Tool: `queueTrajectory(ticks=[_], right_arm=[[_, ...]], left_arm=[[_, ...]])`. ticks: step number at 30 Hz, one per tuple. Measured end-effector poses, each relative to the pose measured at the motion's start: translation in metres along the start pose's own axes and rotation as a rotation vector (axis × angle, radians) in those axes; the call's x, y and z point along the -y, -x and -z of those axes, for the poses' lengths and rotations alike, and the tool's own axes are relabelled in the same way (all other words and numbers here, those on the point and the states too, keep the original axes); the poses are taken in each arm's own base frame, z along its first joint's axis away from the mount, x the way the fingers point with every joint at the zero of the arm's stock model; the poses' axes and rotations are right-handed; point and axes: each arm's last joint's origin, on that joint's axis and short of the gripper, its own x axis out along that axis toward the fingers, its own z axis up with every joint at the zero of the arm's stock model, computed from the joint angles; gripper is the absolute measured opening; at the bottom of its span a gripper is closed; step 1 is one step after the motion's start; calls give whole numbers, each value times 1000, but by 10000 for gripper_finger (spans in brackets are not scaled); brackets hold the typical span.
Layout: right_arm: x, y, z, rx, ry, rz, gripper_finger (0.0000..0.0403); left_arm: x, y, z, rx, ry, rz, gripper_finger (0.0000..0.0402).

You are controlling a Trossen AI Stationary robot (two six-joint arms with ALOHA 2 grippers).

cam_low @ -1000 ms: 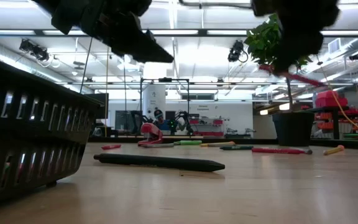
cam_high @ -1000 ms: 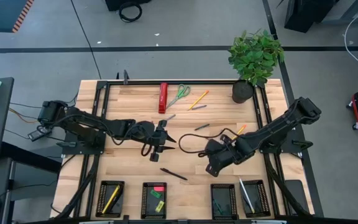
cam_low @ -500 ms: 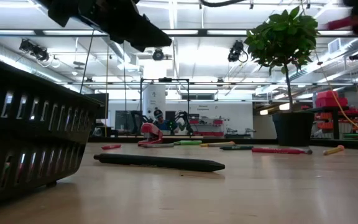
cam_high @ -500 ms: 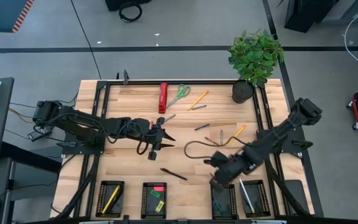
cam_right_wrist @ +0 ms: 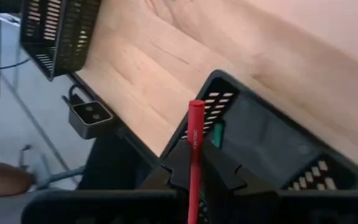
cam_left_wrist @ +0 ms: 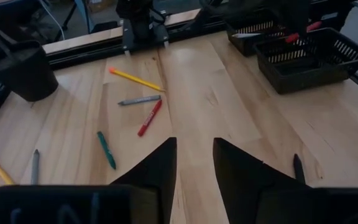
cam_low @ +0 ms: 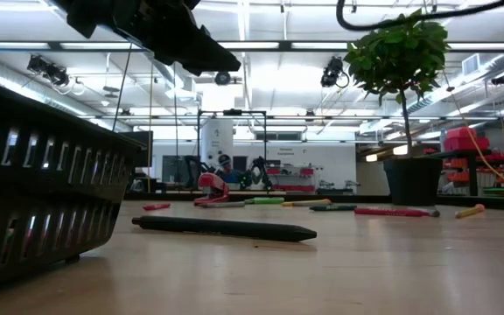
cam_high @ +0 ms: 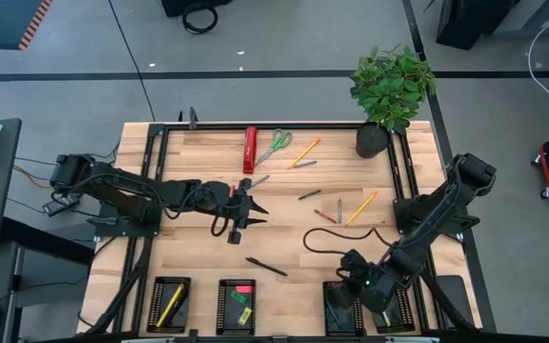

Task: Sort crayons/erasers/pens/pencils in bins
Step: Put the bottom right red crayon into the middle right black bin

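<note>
I have a pale wooden table [cam_high: 208, 248] in a dark metal frame, standing on a grey floor; the low view looks across it into a lab hall with strip lights and benches far behind.

At the far edge lie a red bar-shaped tool [cam_high: 250, 150], green-handled scissors [cam_high: 275, 144] and an orange pencil [cam_high: 304, 152]. A potted plant [cam_high: 389, 90] stands at the far right corner. Toward the right side lie more sticks, among them a red crayon [cam_left_wrist: 149, 117] beside a grey one and a green one in the left wrist view. A black pen [cam_high: 267, 267] lies alone near the middle, close to the near edge; in the low view it crosses the foreground.

Four bins [cam_high: 236, 305] stand in a row along the near edge. The second from the left holds the pink, green and yellow erasers [cam_high: 241, 303].

Right gripper [cam_right_wrist: 194, 165] hangs over the third bin [cam_right_wrist: 272, 140], clamped on a red crayon stick [cam_right_wrist: 194, 143] that points up between its fingers; both wrist views show this grip.

Left gripper [cam_high: 245, 208] hovers left of the table's middle, fingers [cam_left_wrist: 160, 171] parted narrowly, nothing between them
</note>
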Motion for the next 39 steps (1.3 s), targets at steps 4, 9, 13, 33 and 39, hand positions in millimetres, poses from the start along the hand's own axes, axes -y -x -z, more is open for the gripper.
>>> queueTrajectory(ticks=[4,9,13,33,39], right_arm=[[4,-3,1,-23,5,-5,40],[6,-4,2,-47,27,13,44],[8,-4,2,-58,31,33,44],[5,-10,4,-84,-12,16,45],[2,-45,17,-199,40,103,45]], left_arm=[[0,0,0,0,2,0,110],[0,0,0,-1,2,-2,112],[0,0,0,-2,2,-2,110],[0,0,1,-7,1,-1,107],[0,0,1,-9,0,-1,107]])
